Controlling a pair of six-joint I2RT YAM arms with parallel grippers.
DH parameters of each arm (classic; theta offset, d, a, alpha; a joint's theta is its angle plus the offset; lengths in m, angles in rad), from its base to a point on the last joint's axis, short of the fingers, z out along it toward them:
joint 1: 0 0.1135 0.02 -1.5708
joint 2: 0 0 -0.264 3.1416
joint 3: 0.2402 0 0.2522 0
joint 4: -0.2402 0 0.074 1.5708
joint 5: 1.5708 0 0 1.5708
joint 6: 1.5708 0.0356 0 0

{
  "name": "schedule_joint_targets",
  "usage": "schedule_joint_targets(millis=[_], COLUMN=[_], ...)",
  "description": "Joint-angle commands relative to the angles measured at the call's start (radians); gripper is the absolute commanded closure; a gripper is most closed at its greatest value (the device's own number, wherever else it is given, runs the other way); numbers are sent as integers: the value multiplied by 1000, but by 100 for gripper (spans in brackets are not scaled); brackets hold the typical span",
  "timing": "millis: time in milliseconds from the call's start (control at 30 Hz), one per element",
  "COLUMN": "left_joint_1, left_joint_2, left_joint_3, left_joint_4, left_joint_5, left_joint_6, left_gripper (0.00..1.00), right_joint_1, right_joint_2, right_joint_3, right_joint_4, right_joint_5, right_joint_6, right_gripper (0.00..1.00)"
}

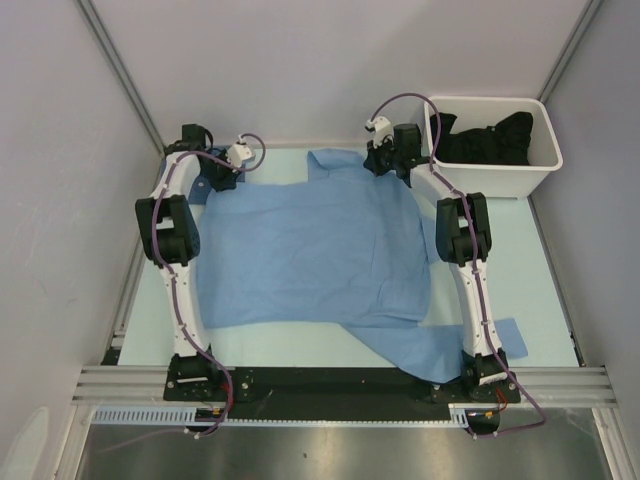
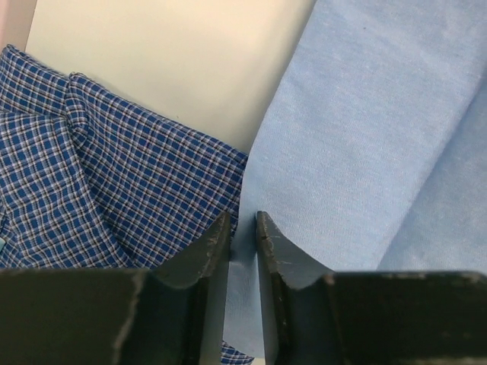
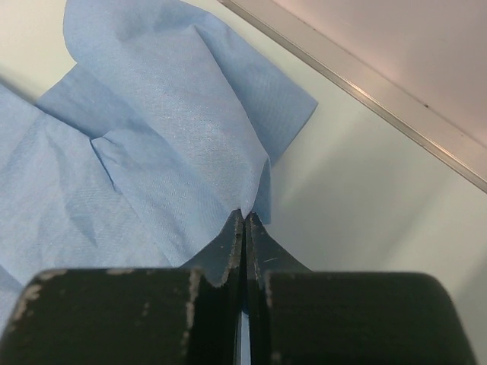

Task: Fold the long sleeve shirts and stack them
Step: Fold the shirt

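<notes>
- L gripper (image 2: 245,222): at far-left corner of light-blue shirt (image 1: 310,250). Jaws a narrow slit apart, straddling the shirt's edge, w/ blue cloth showing in the slit. Can't tell if cloth is actually pinched.
- R gripper (image 3: 245,217): at far edge of same shirt, right of centre. Jaws pressed together on a fold of the light-blue cloth, which tents up at the fingertips.
- Light-blue shirt: spread mostly flat across mid table (image 1: 540,270), btwn the two arms. One sleeve (image 1: 420,350) trails off near-right, passing under R arm, w/ its end poking out on the arm's right side.
- Checked shirt (image 2: 114,190): navy/white plaid, rumpled, lying just left of light-blue shirt's edge and touching it by L gripper. Seen clearly only in L wrist view.
- White bin (image 1: 500,180): far-right corner, beside R gripper, w/ dark clothing (image 1: 490,140) heaped inside.
- Metal rail (image 3: 365,84) runs along far side of table, past R gripper.
</notes>
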State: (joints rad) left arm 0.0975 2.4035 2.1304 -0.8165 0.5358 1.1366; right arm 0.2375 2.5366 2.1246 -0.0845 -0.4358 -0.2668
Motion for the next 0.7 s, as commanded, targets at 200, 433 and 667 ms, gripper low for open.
schedule_joint_targets(millis=[200, 433, 667], left_joint_1=[1, 4, 11], left_joint_2=[-154, -282, -455], left_joint_3=[-70, -243, -496], left_joint_4=[-3, 4, 4], left_joint_5=[92, 92, 82], left_joint_6=[49, 127, 250], left_gripper=[100, 100, 100], right_joint_1=[-13, -23, -1], right_joint_2=[-147, -292, -493], right_joint_3=[-5, -176, -389], right_joint_4=[-4, -30, -109], right_joint_5=[-53, -107, -144], right_joint_6=[-48, -133, -262], right_gripper=[100, 100, 100])
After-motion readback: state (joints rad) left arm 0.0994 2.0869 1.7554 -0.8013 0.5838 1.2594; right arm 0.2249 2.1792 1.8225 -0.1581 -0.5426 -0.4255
